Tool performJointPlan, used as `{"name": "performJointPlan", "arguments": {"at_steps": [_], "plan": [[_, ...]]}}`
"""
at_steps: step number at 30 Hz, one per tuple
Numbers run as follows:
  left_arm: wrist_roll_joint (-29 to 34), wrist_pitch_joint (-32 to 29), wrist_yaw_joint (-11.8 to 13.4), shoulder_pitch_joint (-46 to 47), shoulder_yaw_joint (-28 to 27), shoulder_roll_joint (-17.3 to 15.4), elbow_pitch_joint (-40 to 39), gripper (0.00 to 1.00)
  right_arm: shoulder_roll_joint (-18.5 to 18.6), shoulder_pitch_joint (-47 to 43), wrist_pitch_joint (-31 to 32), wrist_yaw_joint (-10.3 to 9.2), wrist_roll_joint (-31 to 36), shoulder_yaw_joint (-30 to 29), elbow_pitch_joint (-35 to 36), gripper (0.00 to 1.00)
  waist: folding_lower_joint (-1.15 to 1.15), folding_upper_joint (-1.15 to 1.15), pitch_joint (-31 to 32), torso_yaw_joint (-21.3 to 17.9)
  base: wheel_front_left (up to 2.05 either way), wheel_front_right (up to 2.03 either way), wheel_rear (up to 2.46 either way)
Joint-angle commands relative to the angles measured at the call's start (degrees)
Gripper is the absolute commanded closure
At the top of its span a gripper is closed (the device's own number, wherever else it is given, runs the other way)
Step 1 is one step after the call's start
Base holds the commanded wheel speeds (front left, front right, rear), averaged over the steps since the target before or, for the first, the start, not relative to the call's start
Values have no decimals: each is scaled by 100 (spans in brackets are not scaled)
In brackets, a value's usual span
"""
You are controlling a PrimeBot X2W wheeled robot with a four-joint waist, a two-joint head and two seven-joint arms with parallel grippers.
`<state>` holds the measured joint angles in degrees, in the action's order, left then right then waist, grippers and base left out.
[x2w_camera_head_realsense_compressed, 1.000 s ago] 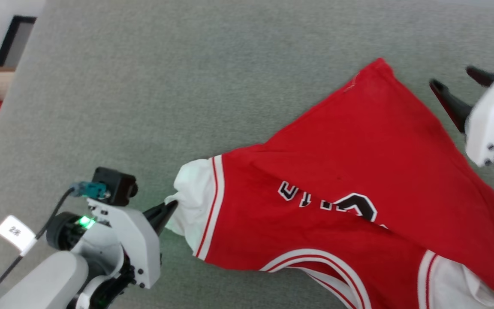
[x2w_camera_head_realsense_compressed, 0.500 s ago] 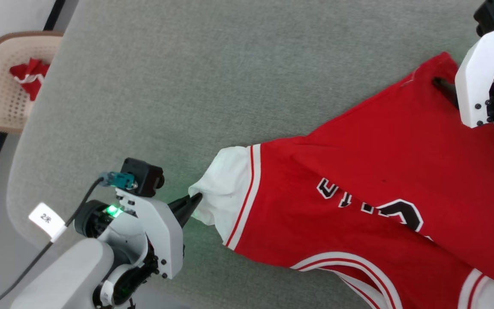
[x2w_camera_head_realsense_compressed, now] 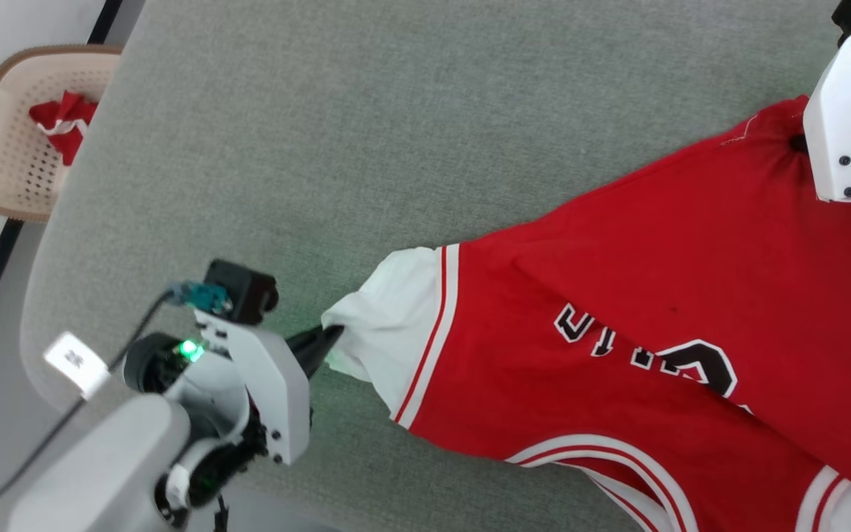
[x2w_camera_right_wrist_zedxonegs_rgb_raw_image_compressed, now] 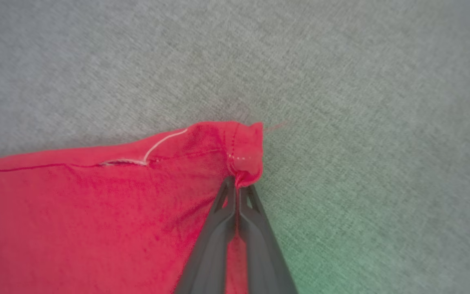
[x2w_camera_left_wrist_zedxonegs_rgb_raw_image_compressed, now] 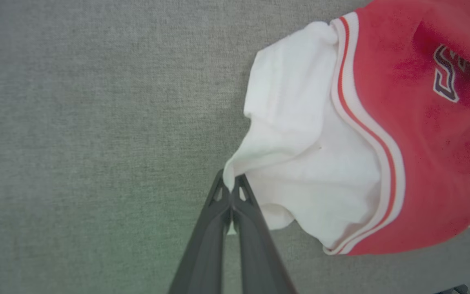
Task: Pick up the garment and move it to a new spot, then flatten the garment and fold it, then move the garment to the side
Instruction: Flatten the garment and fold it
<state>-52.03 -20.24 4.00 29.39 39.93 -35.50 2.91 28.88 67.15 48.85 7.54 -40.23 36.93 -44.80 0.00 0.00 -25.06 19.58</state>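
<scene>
Pinching the garment [x2w_camera_head_realsense_compressed: 640, 266] at two points while lying slack and diagonal across the grey tabletop [x2w_camera_head_realsense_compressed: 396, 111], lettering up and part of it running out of the head view at the lower right. Clamping the left hand [x2w_camera_left_wrist_zedxonegs_rgb_raw_image_compressed: 231, 184] shut on the very edge of a white sleeve [x2w_camera_left_wrist_zedxonegs_rgb_raw_image_compressed: 300, 155], with only a thin lip of cloth between the tips. Clamping the right hand [x2w_camera_right_wrist_zedxonegs_rgb_raw_image_compressed: 237, 183] shut on a red hem corner [x2w_camera_right_wrist_zedxonegs_rgb_raw_image_compressed: 245, 151] in the same shallow way. Probably getting ready to lift or tension the cloth for moving or flattening. Risking a slip at either tip, since so little fabric is caught and any sharp pull could tug it free. Risking, too, an uneven pull: drawing one end harder than the other could deepen the folds across the red body and bunch the sleeve further. Possibly courting friction trouble on the felt-like surface when dragging instead of lifting.
</scene>
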Motion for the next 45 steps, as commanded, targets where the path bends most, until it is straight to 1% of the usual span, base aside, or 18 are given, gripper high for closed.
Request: {"name": "performJointPlan", "arguments": {"at_steps": [1,7,15,19,20,24,27,30,37,41,45], "plan": [[-99,-63,-51,163,-79,-32,-42,100,72,-114,-69,-12,-20,99,-124,100,0,0,95,-97,0,0,0],[18,-460,56,742,-257,-369,-137,100,134,29,-629,-11,-165,83,179,100,0,0,380,-397,0,0,0],[198,-1034,129,1895,-595,-800,-66,100,411,100,-1083,-11,-297,-33,780,100,0,0,818,-865,0,0,0],[358,-1229,66,2481,-710,-983,81,100,546,137,-1222,-11,-271,-108,1176,100,0,0,1049,-1089,0,0,0],[358,-1229,66,2481,-710,-983,81,100,546,137,-1222,-11,-271,-108,1176,100,0,0,1049,-1089,0,0,0],[513,-1321,-46,3011,-747,-1048,308,100,682,137,-1336,-11,-192,-261,1548,100,0,0,1269,-1255,0,0,0],[664,-1301,-135,3389,-744,-1041,518,100,712,118,-1396,-11,-142,-431,1816,100,0,0,1419,-1363,0,0,0],[804,-1244,-192,3739,-747,-956,766,100,744,72,-1416,-11,-66,-652,2073,100,0,0,1530,-1434,0,0,0],[949,-1220,-376,4503,-703,-708,1328,100,614,-25,-1319,-11,164,-1172,2595,100,0,0,1709,-1551,0,0,0],[1027,-1102,-476,4884,-695,-556,1602,100,517,-133,-1215,-11,305,-1471,2844,100,0,0,1700,-1580,0,0,0],[1113,-927,-570,5233,-699,-421,1889,100,402,-203,-1137,-11,460,-1755,3046,100,0,0,1566,-1597,0,0,0]]}}
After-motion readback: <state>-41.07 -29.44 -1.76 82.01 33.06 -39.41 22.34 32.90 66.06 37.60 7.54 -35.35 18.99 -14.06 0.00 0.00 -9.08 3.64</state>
